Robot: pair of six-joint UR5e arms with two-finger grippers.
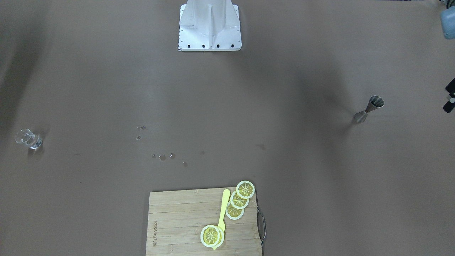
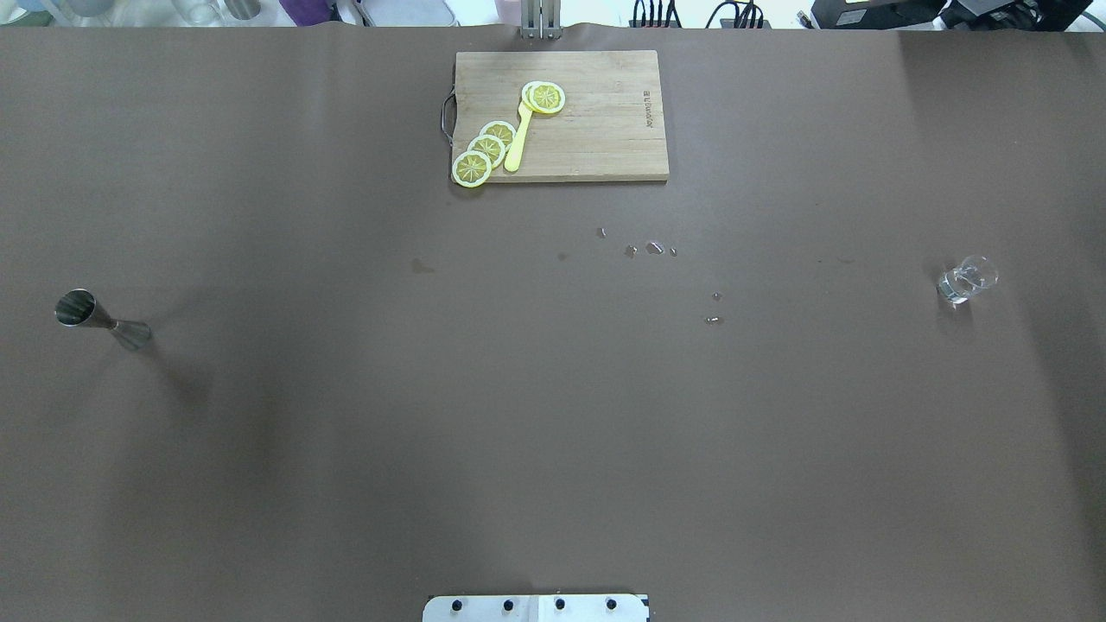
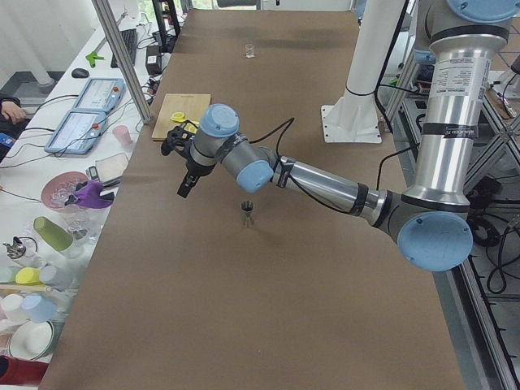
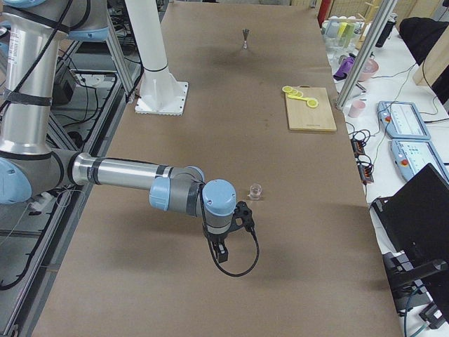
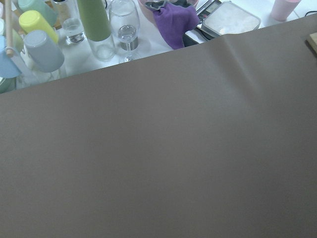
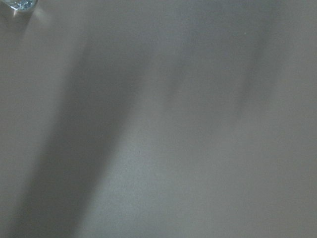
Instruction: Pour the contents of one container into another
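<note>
Left fingers [image 3: 186,185]: hang above the worktop [image 2: 553,432] left of centre in the left-side view, holding nothing; open. Right fingers [image 4: 220,251]: point down low in the centre of the right-side view, likewise empty, state not readable. Glass [image 2: 966,281]: upright at the right of the overhead view, near the right fingers but apart from them, and just inside the upper left corner of the right wrist view; whether it holds liquid is unclear. Jigger [image 2: 102,320]: upright at the far left of the overhead view, near the left fingers, untouched, well apart from the glass. Droplets [image 2: 654,249]: scattered centre-right. Cutting board [image 2: 605,147] with lemon slices [image 2: 486,149]: top centre. Progress, judged: not begun; grasp, carry and pour all remain.
</note>
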